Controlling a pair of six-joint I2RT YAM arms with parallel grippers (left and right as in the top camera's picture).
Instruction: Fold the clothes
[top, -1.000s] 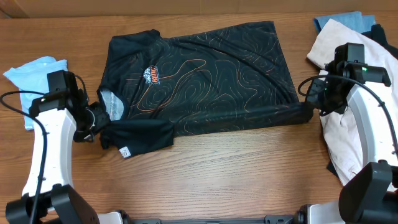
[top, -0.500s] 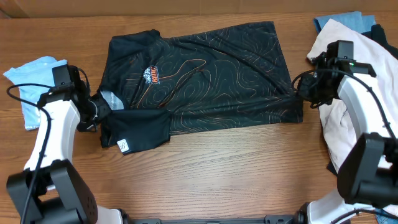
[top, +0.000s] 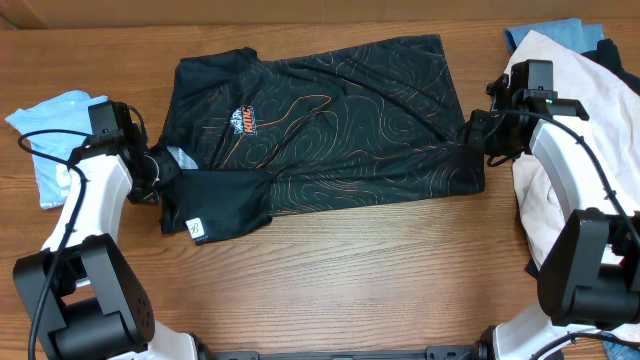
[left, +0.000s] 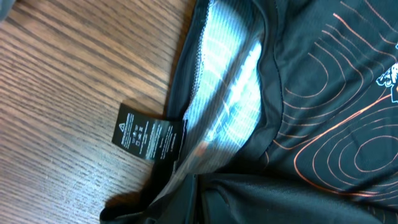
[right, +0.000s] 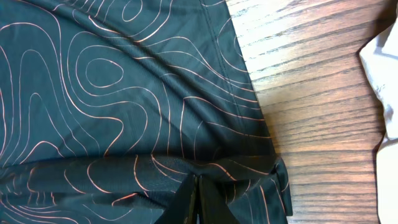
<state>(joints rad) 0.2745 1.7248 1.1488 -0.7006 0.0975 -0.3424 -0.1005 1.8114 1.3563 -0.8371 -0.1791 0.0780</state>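
Observation:
The black T-shirt (top: 320, 110) with thin orange contour lines lies spread across the middle of the table, its near edge doubled over onto itself. My left gripper (top: 160, 178) is shut on the fabric by the collar and sleeve. In the left wrist view the pale collar lining (left: 227, 93) and a black label (left: 146, 134) sit just ahead of that gripper (left: 196, 208). At the shirt's right end my right gripper (top: 473, 135) is shut on the folded hem. The right wrist view shows this gripper (right: 198, 199) pinching a raised pleat of the shirt (right: 112, 93).
A light blue garment (top: 55, 120) lies at the left table edge behind my left arm. A cream garment (top: 535, 75) and a blue one (top: 560, 30) are piled at the right, under my right arm. Bare wood stretches along the front.
Both grippers have moved toward the far side of the table, carrying the shirt's near edge with them. The folded-over strip now lies further onto the shirt.

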